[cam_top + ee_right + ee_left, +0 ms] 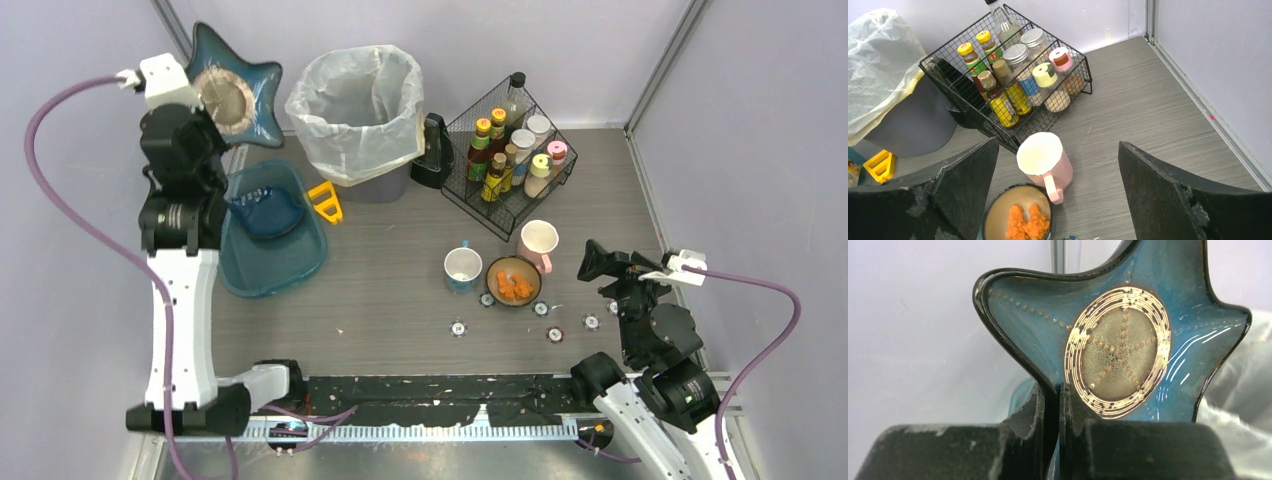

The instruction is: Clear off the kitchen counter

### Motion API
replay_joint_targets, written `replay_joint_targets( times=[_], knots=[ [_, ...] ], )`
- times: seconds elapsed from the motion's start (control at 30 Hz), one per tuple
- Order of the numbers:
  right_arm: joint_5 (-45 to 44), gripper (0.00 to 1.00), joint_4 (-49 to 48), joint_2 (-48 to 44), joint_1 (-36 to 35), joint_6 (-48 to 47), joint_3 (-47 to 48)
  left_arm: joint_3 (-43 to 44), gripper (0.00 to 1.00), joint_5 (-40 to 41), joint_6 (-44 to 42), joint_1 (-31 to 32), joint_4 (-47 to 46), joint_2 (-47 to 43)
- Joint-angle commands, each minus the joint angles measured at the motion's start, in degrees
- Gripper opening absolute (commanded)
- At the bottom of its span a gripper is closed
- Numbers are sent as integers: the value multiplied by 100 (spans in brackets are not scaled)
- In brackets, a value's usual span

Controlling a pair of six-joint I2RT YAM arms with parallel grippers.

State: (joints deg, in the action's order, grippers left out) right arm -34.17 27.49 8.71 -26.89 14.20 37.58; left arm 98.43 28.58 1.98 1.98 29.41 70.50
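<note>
One star dish (1118,340) clenched in left gripper (1053,405), clearest at wrist, right gripper (1057,145) released.

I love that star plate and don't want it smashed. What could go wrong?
The left gripper pinches the star plate only by its edge, held high, so it might slip and fall. It hangs near the bin, so it could end up in the rubbish rather than the teal tub. The open right gripper could bump the pink mug.
</note>
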Motion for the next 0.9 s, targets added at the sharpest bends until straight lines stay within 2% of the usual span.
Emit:
replay_joint_targets(
  times=[0.0,0.13,0.23,0.4,0.6,0.87],
  knots=[
    [58,95,-158,-94,9,101,17,-991,0,-1234,1381,-591,228,-679],
    [67,95,-156,-119,10,121,19,-2010,0,-1744,2142,-1234,482,-1227],
    [91,95,-160,-130,6,134,16,-2887,0,-2247,2549,-1653,231,-1490],
    [112,95,-156,-170,3,119,8,-3718,0,-2805,2946,-2286,-203,-1253],
    [88,95,-156,-155,7,114,3,-3819,0,-3733,3485,-2891,-778,-306],
    [78,95,-164,-85,13,102,5,-3319,0,-3259,3520,-2896,-1156,877]
  ],
)
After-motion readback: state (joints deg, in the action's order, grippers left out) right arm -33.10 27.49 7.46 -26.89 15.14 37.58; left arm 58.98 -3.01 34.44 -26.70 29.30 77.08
